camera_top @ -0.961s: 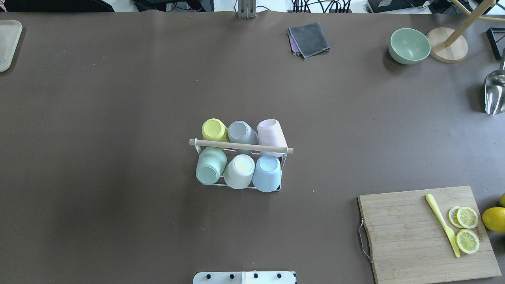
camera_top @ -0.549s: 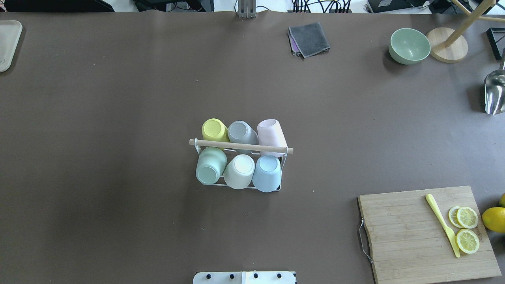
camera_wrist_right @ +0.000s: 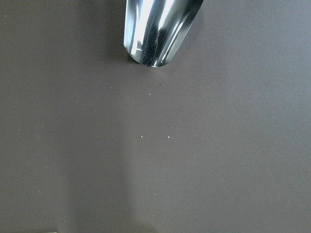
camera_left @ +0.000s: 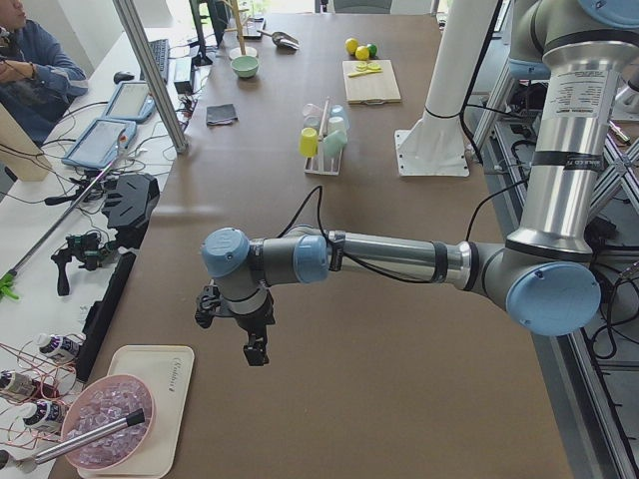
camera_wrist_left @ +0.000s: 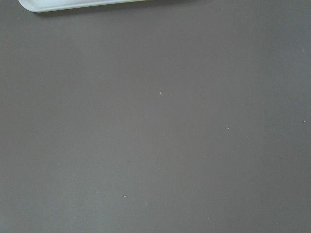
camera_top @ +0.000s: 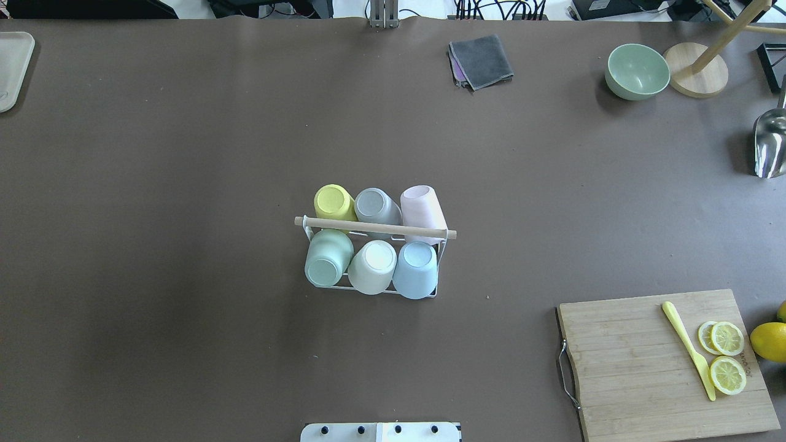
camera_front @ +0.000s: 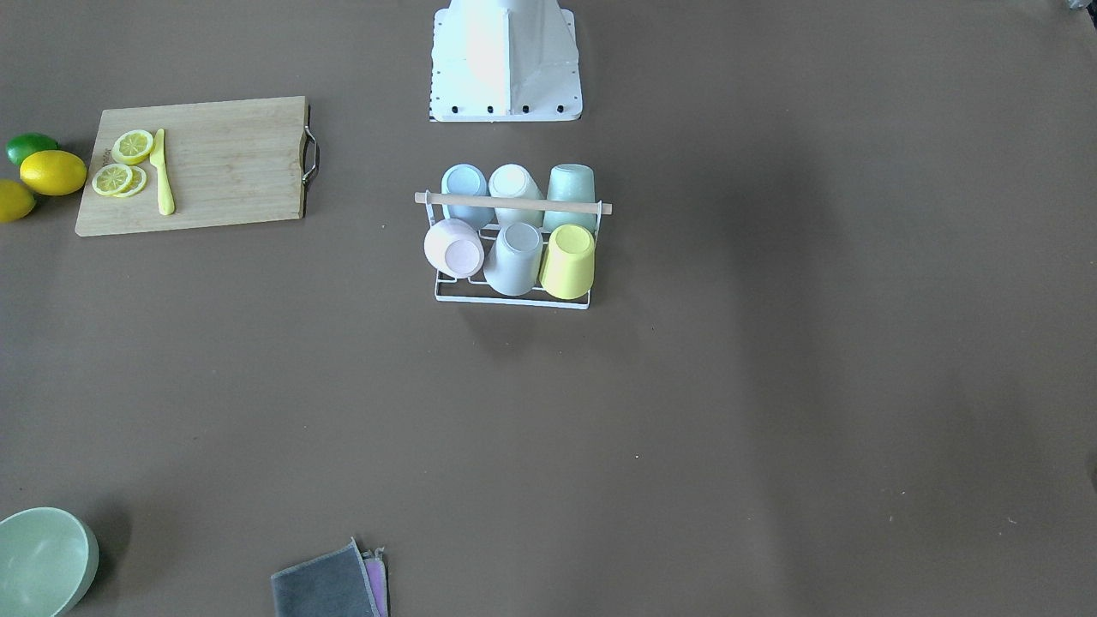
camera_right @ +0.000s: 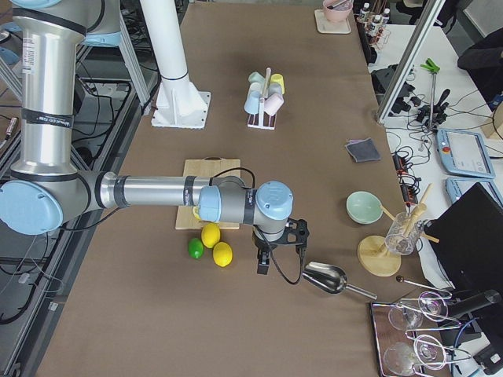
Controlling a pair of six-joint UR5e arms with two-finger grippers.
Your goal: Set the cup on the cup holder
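Observation:
The cup holder, a white wire rack with a wooden rod (camera_top: 374, 226) across its top, stands at the table's middle, also in the front view (camera_front: 514, 297). Several cups sit upside down on its prongs: yellow (camera_top: 333, 202), grey (camera_top: 376, 205), pink (camera_top: 422, 212), green (camera_top: 327, 259), white (camera_top: 373, 267) and blue (camera_top: 416, 270). My left gripper (camera_left: 256, 351) hangs over bare table at my far left, near a tray. My right gripper (camera_right: 263, 263) hangs at my far right beside a metal scoop. Both hold nothing that I can see; the right one is open, and I cannot tell if the left one is open or shut.
A cutting board (camera_top: 651, 380) with a yellow knife and lemon slices lies front right, with lemons (camera_top: 767, 341) beside it. A green bowl (camera_top: 637, 72), a wooden stand base (camera_top: 697, 70), a grey cloth (camera_top: 482, 61), the metal scoop (camera_top: 770, 144) and a tray (camera_top: 12, 67) lie along the edges.

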